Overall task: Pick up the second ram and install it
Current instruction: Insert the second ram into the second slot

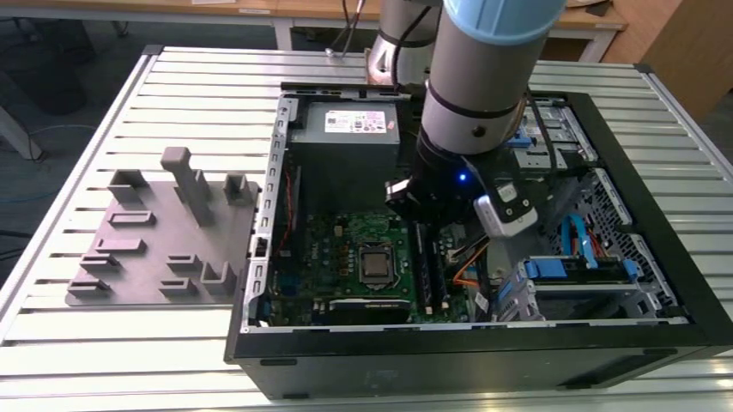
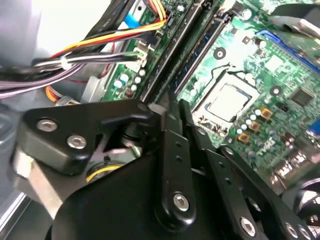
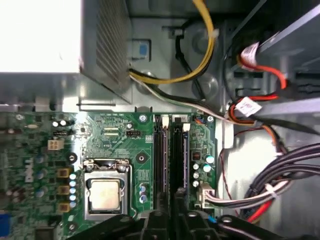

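The gripper [image 2: 172, 107], fingers pinched together over the second ram [image 3: 176, 160] standing in its slot beside the CPU socket [image 3: 106, 192], should press straight down (evenly, I judge) near the motherboard's [image 3: 145, 145] edge.

The ribbed silver metal worktop [image 1: 172, 343] has a dull brushed sheen. On it lies a matt grey plastic fixture tray [image 1: 149, 249], smooth-faced with blocky posts. The black computer case [image 1: 458, 356] looks like painted sheet metal, satin outside, with bare grey metal inside. The green circuit board [image 3: 120, 130] has a glossy lacquered surface dotted with shiny solder points. The square silver CPU [image 3: 105, 194] is smooth brushed metal, framed by a bright metal clamp. The black gripper [image 2: 172, 112] is matt metal or hard plastic with polished steel screw heads. The bundled cables [image 3: 280, 172] wear smooth plastic insulation. The arm's pale blue joint cap [image 1: 504, 17] is glossy plastic.
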Robot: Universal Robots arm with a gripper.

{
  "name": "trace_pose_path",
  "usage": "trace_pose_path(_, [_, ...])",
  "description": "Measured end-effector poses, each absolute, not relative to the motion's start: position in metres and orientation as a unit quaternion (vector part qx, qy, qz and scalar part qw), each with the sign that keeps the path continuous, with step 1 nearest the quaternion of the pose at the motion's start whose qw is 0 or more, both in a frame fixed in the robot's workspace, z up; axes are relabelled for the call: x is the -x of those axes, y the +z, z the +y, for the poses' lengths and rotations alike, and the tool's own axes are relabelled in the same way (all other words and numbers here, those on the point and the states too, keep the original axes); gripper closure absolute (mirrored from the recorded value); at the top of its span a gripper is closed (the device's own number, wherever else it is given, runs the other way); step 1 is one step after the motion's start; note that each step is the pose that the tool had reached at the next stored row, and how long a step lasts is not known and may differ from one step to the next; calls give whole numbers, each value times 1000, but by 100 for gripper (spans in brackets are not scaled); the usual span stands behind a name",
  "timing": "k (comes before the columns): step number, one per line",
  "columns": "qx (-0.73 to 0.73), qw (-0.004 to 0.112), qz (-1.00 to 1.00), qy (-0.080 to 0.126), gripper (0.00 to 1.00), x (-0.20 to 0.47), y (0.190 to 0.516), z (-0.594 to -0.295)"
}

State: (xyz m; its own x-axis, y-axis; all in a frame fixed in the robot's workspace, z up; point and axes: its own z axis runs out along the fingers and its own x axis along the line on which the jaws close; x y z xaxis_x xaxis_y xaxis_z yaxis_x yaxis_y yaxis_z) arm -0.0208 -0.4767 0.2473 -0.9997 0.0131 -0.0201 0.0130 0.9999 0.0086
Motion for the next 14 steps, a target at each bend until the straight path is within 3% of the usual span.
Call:
trace_pose_path(1, [-7, 10, 1000, 4, 84, 21, 251, -476])
trace_pose_path(3, [-6, 10, 1000, 4, 93, 21, 257, -475])
trace_pose_path(14, [-7, 10, 1000, 4, 93, 21, 258, -475])
